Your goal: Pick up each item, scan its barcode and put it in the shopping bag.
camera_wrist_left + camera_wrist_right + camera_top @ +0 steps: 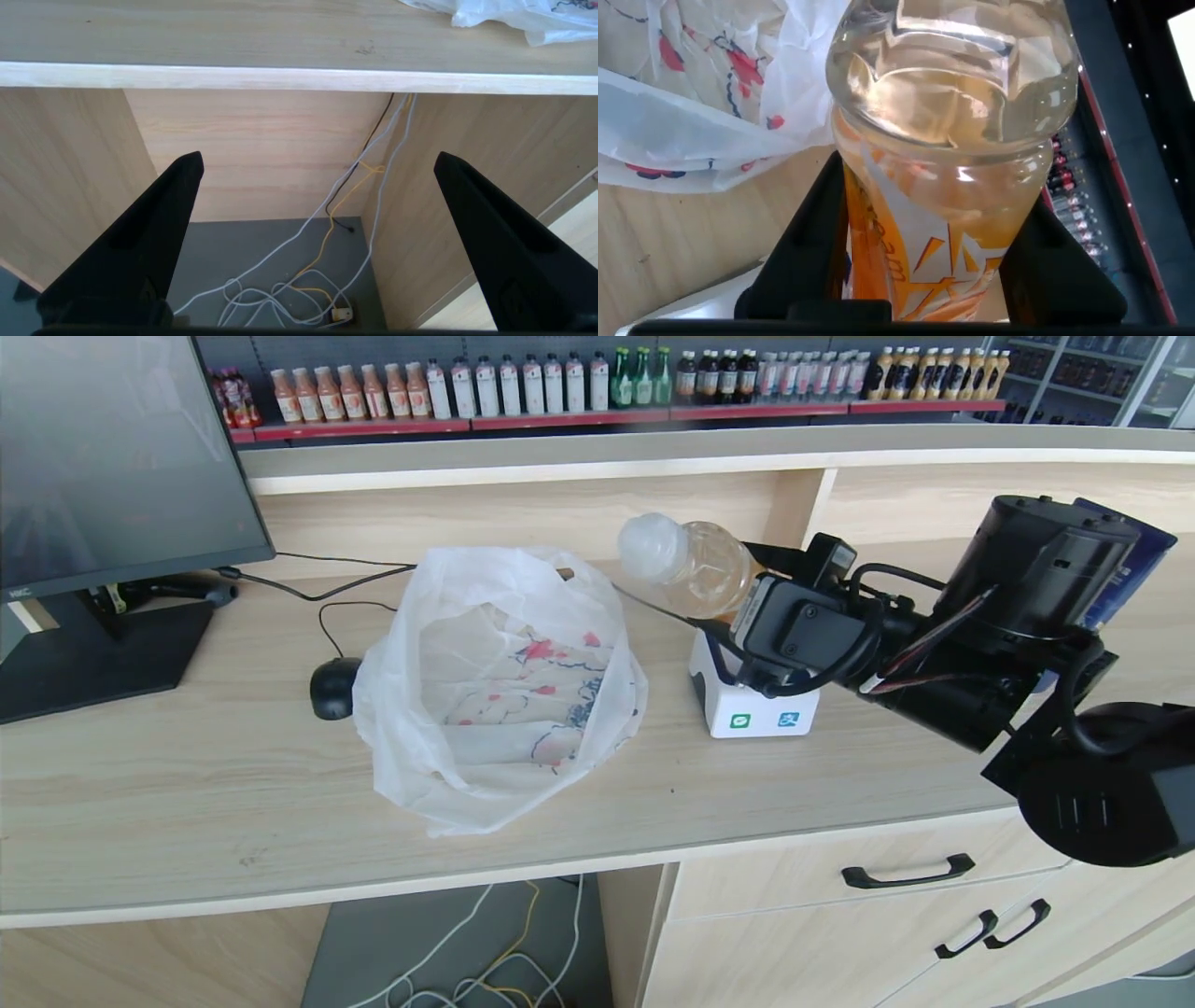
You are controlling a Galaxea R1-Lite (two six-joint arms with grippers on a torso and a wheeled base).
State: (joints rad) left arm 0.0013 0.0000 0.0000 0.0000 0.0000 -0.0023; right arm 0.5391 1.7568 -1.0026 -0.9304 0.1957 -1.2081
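The bottle (686, 565) is clamped in my right gripper (739, 597), lying on its side in the air above the white scanner box (758, 711). Its rounded clear end points toward the shopping bag (499, 691), and its orange label sits back at my grip. In the right wrist view the bottle (952, 140) is pinched at the label between my 2 black fingers (808, 252), 1 on each side, with pale liquid inside it.

The shopping bag is white thin plastic with red and blue print. It lies on the wooden counter (187, 784) just to the left of the scanner box, its mouth open upward. The bottle is beside the bag's far right rim, not over its mouth.

My left gripper (318, 252) is low, just off the front edge of the counter. Its 2 fingers (140, 252) are wide apart with nothing between them. Beyond them is the recess under the counter, with loose white and yellow cables (308, 280) on the floor.

A black mouse (331, 688) sits just left of the bag, touching or nearly touching it. The monitor (112, 448) stands at the counter's far left. 3 black drawer handles (907, 875) show below my right arm, and a shelf of drinks (607, 378) runs along the back.
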